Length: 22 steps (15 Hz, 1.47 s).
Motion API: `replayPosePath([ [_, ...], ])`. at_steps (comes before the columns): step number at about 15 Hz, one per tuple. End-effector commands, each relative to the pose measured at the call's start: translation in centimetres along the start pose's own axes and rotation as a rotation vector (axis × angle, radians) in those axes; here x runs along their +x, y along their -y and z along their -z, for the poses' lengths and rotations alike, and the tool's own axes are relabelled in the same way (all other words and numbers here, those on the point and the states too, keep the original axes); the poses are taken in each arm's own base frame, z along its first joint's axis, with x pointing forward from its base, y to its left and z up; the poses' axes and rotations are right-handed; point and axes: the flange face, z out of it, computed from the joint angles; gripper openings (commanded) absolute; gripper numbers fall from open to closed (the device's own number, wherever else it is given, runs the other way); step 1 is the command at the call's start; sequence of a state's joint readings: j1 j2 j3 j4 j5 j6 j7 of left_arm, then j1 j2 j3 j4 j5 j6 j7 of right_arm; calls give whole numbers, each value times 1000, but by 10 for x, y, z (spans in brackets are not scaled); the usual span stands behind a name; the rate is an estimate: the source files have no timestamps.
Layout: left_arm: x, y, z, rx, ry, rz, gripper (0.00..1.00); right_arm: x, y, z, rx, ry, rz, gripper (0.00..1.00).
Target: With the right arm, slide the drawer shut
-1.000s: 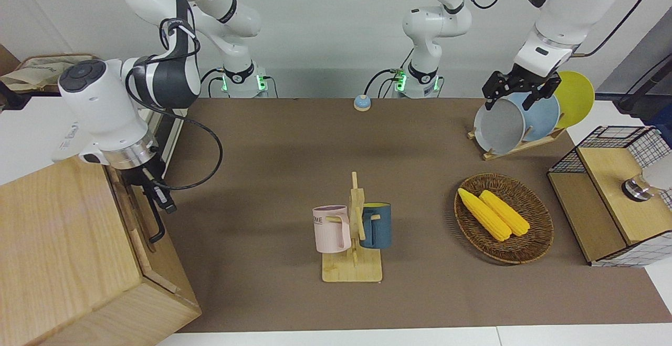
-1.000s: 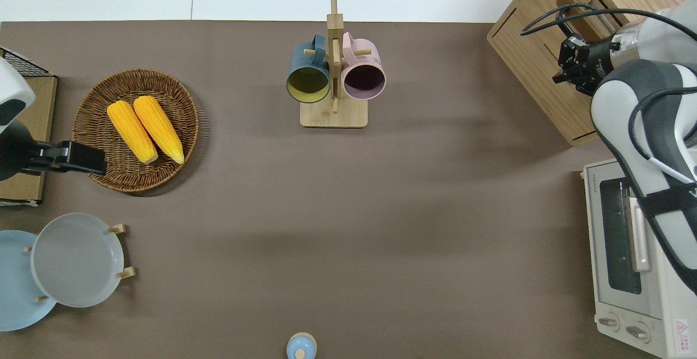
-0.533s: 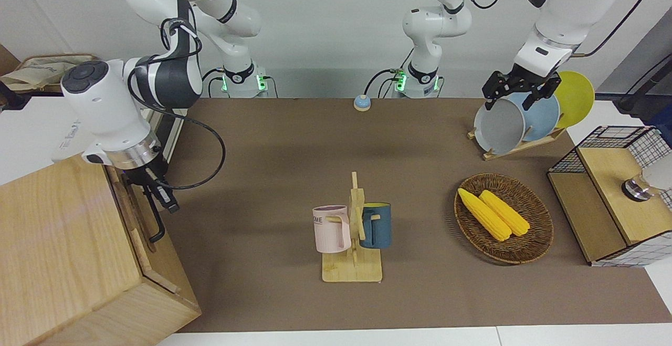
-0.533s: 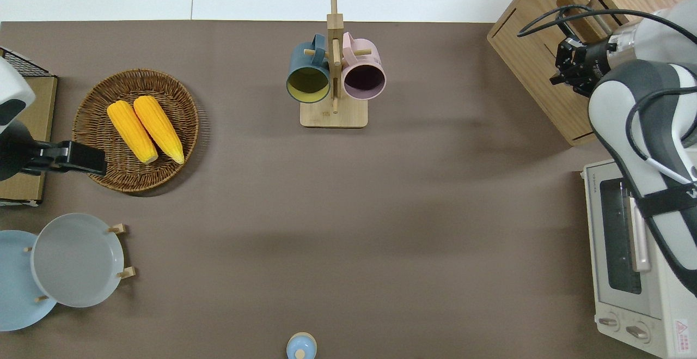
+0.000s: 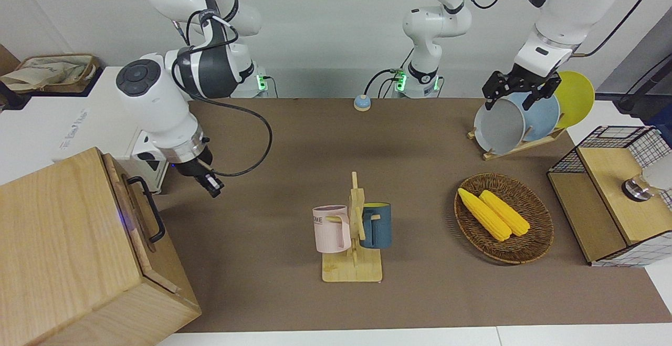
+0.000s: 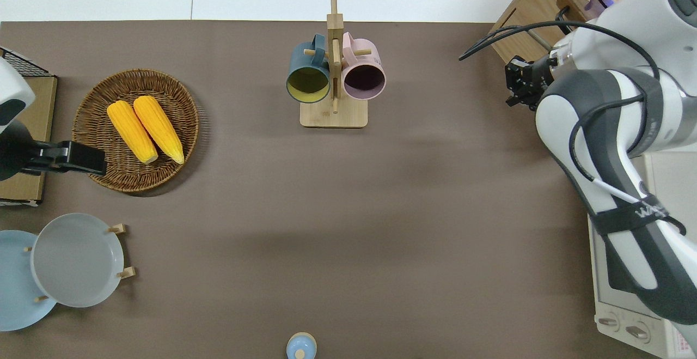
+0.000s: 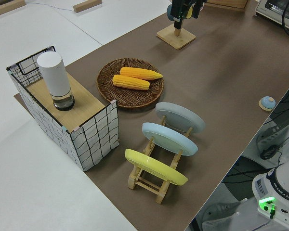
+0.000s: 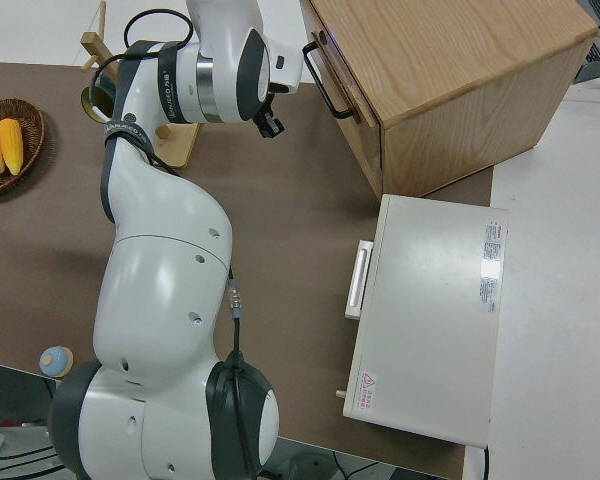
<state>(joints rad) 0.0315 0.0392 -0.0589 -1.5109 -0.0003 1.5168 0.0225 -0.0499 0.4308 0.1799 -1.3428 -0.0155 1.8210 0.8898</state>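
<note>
The big light-wood cabinet [image 5: 68, 246] sits at the right arm's end of the brown tabletop [image 5: 294, 151], and its wide shallow light-wood drawer with the black loop handle [image 5: 148, 215] now lies pushed in, its front panel nearly flush with the cabinet face. The white jointed right arm [image 5: 157, 104] has swung away from the handle it was against half a second ago. Its black pincer [image 5: 209, 185] now hangs over bare tabletop near the cabinet, touching nothing, fingers seemingly pressed together; the left arm is parked.
</note>
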Motion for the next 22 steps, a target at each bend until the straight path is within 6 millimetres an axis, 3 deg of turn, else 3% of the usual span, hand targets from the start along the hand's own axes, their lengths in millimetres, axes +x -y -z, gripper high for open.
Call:
replayPosePath([
  [1,1,1,3,16,7,-10,993,-23,-3,41,10,-11,51,0],
  [4,1,1,4,16,5,-10,993,-52,-8,66,-33,17,217,0],
  [7,1,1,3,16,7,-10,993,-63,-24,91,-68,30,322,0],
  [12,1,1,3,16,7,-10,993,-57,-68,114,-65,61,571,0],
  [18,1,1,4,16,5,-9,993,-60,-74,127,-76,49,661,0],
  [19,1,1,4,16,5,-10,993,-59,-74,127,-77,48,658,145],
  [22,1,1,3,16,7,-10,993,-57,-74,125,-78,51,655,987],
])
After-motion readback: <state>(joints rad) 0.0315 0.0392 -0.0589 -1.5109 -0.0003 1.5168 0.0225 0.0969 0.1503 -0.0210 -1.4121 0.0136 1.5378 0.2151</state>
